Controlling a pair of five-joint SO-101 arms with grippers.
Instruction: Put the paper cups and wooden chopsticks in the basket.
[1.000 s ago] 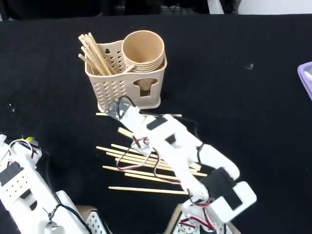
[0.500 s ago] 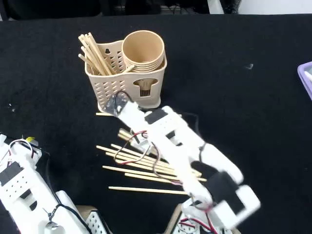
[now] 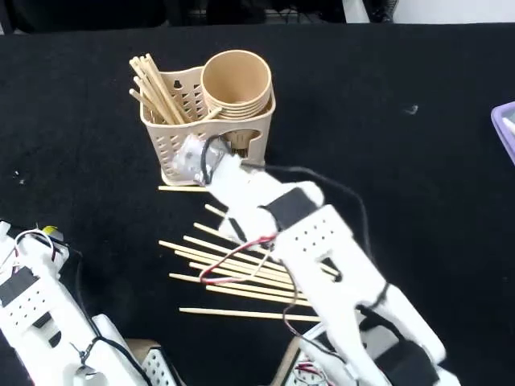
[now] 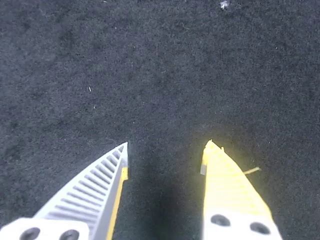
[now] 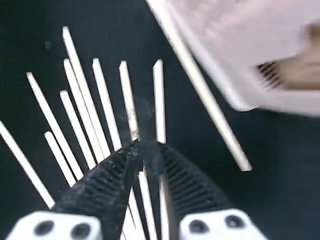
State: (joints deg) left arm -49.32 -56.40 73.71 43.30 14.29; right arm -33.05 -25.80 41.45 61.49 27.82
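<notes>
A beige basket [image 3: 201, 138] stands at the back of the black table. Stacked paper cups [image 3: 236, 82] fill one compartment and a bundle of wooden chopsticks [image 3: 155, 87] leans in the other. Several loose chopsticks [image 3: 233, 269] lie fanned in front of it, and one chopstick [image 3: 179, 188] lies along its base. My right gripper [image 3: 195, 163] hovers just before the basket's front wall. In the right wrist view its black fingers [image 5: 125, 170] are nearly together above the loose chopsticks [image 5: 100, 115], with the basket [image 5: 235, 55] close by. My left gripper [image 4: 165, 150] is open over bare cloth.
The left arm [image 3: 36, 310] rests at the near left corner. A purple tray [image 3: 504, 125] pokes in at the right edge. Black cloth [image 3: 402, 201] covers the table, with open room right of the basket.
The right arm has risen, lifting its gripper almost straight up at the basket's front. The left arm has kept still.
</notes>
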